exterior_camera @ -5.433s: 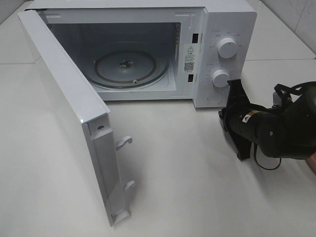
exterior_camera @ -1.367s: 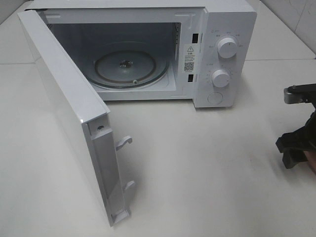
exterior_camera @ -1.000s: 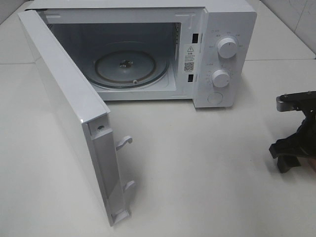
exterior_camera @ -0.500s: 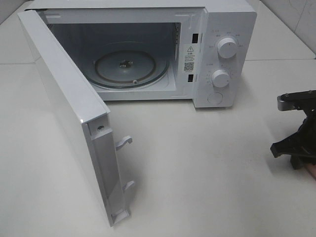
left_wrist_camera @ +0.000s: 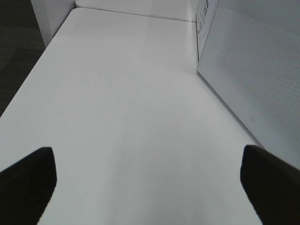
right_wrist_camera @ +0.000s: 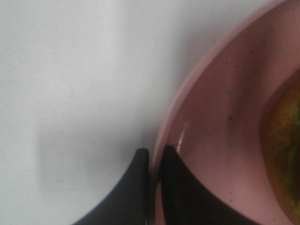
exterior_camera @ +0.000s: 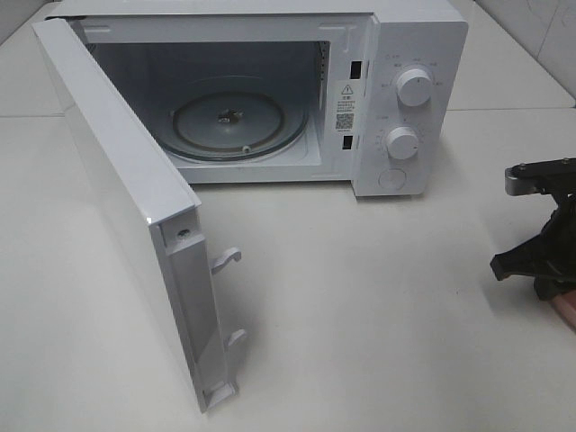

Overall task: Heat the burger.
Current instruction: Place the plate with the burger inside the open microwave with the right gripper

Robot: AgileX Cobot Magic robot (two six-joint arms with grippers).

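Observation:
The burger [right_wrist_camera: 282, 154] shows only as a golden-brown and green edge on the pink plate [right_wrist_camera: 220, 131] in the right wrist view. My right gripper [right_wrist_camera: 155, 152] is shut on the plate's rim, with one black finger [right_wrist_camera: 136, 192] outside it and one inside. In the high view this gripper [exterior_camera: 540, 270] is at the right edge of the table, with a sliver of the plate [exterior_camera: 568, 311] below it. The burger is out of view there. The white microwave [exterior_camera: 409, 54] stands open with a bare glass turntable [exterior_camera: 238, 121]. My left gripper [left_wrist_camera: 150, 187] is open and empty over the table.
The microwave door [exterior_camera: 126, 198] swings out to the left toward the table's front and also shows in the left wrist view [left_wrist_camera: 262, 70]. Two knobs [exterior_camera: 414, 87] and a round button are on the microwave's right panel.
My right arm has moved from in front of the microwave's panel to the table's right edge. Over the last second it shifted slightly there. The microwave has not moved.

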